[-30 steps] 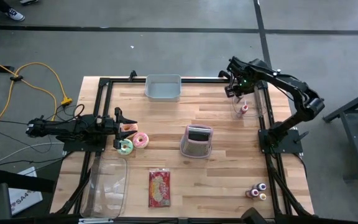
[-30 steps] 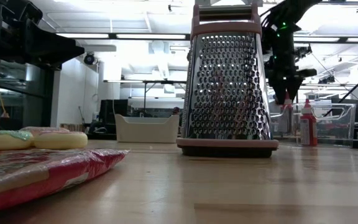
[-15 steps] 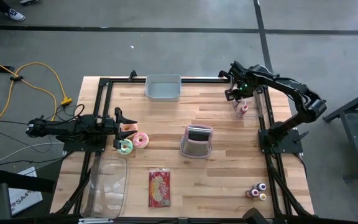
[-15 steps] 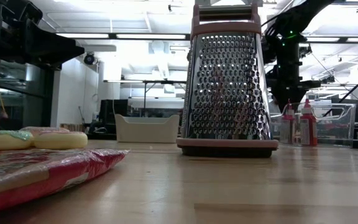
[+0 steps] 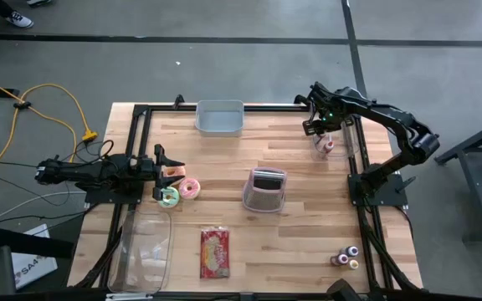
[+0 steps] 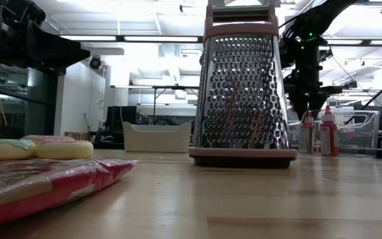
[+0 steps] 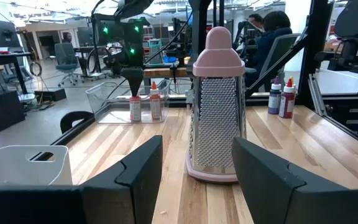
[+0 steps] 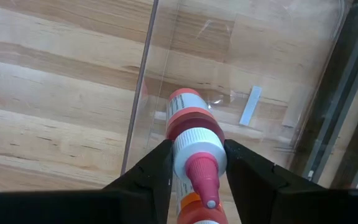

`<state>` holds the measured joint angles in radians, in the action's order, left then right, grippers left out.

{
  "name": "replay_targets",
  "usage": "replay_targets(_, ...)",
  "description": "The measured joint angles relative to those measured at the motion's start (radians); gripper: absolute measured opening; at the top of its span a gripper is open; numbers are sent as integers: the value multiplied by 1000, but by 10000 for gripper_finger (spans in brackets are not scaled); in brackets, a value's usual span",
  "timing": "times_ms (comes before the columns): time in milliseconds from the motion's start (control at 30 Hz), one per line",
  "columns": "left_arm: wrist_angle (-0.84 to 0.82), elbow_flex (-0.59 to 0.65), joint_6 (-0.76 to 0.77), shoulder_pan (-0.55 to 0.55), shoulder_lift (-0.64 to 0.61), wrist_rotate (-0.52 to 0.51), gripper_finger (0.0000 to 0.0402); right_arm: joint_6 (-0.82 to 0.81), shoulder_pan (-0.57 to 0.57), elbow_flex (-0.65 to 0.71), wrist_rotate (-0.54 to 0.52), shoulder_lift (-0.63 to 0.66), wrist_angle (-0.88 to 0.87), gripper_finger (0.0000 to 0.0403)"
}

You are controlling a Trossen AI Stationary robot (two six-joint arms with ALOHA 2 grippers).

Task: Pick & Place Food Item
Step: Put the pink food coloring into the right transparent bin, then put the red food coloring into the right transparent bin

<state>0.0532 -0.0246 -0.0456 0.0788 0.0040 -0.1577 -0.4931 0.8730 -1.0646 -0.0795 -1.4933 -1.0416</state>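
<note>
A red sauce bottle (image 8: 197, 149) with a white collar and a red nozzle stands upright in the clear container (image 5: 346, 138) at the table's far right. A second red bottle (image 8: 184, 106) stands right beside it. My right gripper (image 8: 197, 163) points down over the first bottle. Its fingers stand close on either side of the white collar with a thin gap, open. In the low view the bottle (image 6: 308, 133) rests on its base below the gripper (image 6: 307, 106). My left gripper (image 5: 167, 163) waits open and level at the table's left edge.
A pink-topped grater (image 5: 265, 191) stands mid-table. Three donuts (image 5: 178, 192) lie by the left gripper. A grey bin (image 5: 220, 117) is at the far edge, a clear tub (image 5: 145, 251) and a red packet (image 5: 214, 252) near the front, small bottles (image 5: 347, 257) at front right.
My right gripper has sunk a little over the clear container with the red bottle. The bottle, which hung just clear a second ago, now stands on its base beside the second bottle.
</note>
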Motion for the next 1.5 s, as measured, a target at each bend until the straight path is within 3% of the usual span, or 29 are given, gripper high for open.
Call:
replay_targets(367, 0, 0, 0, 0, 0, 0, 188, -6, 0, 1, 3, 0, 0, 182)
replay_targets(700, 0, 0, 0, 0, 0, 0, 188, -7, 0, 1, 9, 22, 0, 181)
replay_targets(1067, 0, 0, 0, 0, 0, 0, 188, -8, 0, 0, 79, 163, -4, 180)
replay_targets(1500, 0, 0, 0, 0, 0, 0, 188, -11, -8, 0, 80, 292, -71, 179)
